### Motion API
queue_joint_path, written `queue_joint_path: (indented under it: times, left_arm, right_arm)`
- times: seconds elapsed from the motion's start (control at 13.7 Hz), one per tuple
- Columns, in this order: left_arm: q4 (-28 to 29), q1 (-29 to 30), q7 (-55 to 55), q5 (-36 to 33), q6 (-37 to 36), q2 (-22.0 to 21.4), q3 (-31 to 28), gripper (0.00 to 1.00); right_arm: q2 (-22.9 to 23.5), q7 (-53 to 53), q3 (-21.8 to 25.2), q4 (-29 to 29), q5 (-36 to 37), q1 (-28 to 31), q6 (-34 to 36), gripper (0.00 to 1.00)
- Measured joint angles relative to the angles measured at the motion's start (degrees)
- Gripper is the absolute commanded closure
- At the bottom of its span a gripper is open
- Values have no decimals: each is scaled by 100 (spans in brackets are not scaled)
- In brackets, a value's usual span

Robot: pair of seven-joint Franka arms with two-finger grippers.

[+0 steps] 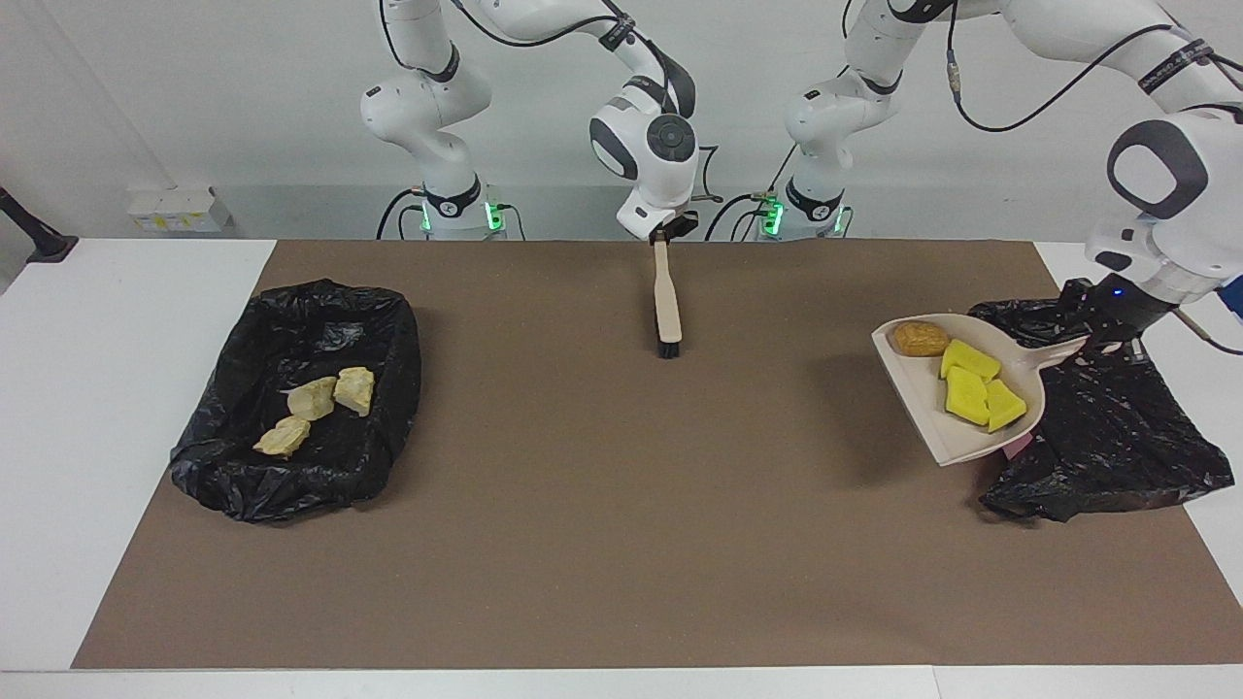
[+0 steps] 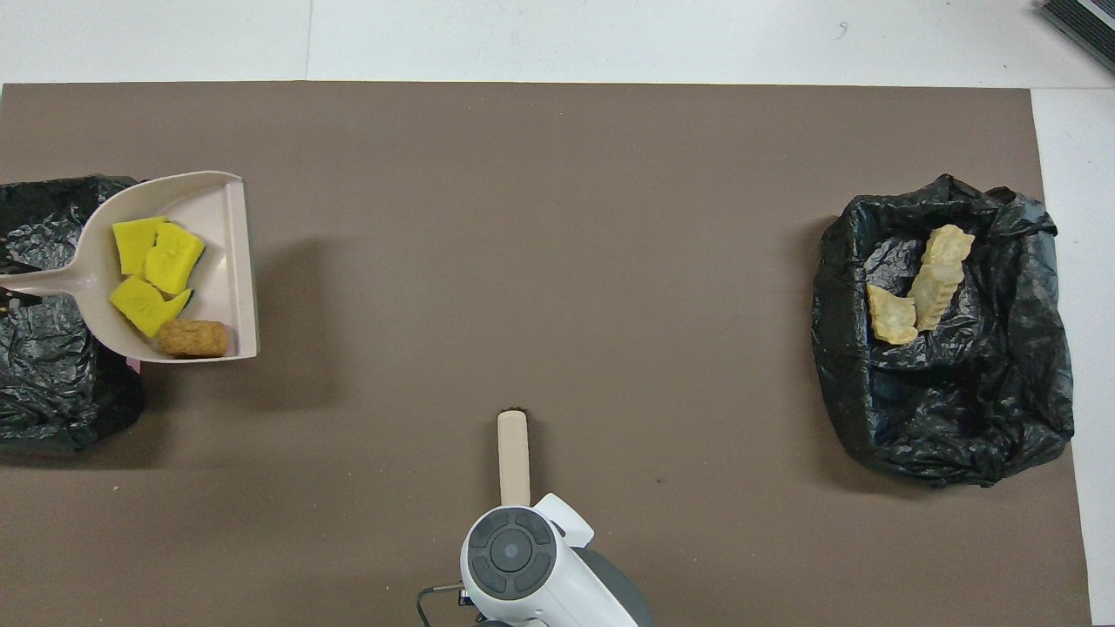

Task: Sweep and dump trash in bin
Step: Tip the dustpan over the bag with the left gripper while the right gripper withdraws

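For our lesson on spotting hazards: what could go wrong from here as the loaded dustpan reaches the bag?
1. The brown nugget sits near the dustpan mouth; an early tilt could drop it onto the mat.
2. The black bag lies crumpled, so the yellow chunks may slide off it.

Bright, even lighting; soft shadows, sharp focus.

Dustpan [image 2: 231, 261] with yellow chunks [image 2: 152, 274], brown nugget [image 2: 193, 339] over black bag [image 2: 52, 383].
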State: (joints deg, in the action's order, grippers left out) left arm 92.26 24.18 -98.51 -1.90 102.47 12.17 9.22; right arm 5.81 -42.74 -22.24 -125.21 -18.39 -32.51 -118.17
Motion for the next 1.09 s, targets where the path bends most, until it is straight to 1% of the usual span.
queue_joint_path:
  times: [0.22, 0.36, 0.51, 0.66, 0.87, 1.09]
  left_arm:
    - [-367, 388, -477, -491, -9, 192, -2, 100]
    - [-619, 556, -721, -922, 2, 323, -4, 100]
    - [-777, 581, -820, -1452, 148, 413, 3, 100]
    - [-815, 580, -820, -2072, 421, 450, 29, 100]
    - [-732, 576, -810, -2870, 824, 470, 43, 100]
    - [-459, 444, -347, -3893, 963, 434, 95, 100]
  right_arm:
    - [15, 3, 22, 72, -4, 35, 0, 26]
    - [-3, 3, 50, 206, -3, 109, -4, 17]
    - [-181, 4, 63, 395, -3, 437, 39, 11]
    - [-538, 55, 82, 624, 15, 953, 424, 0]
    - [-1027, 105, 111, 898, 339, 1662, 773, 0]
    - [-1237, 315, 123, 1131, 471, 2265, 811, 0]
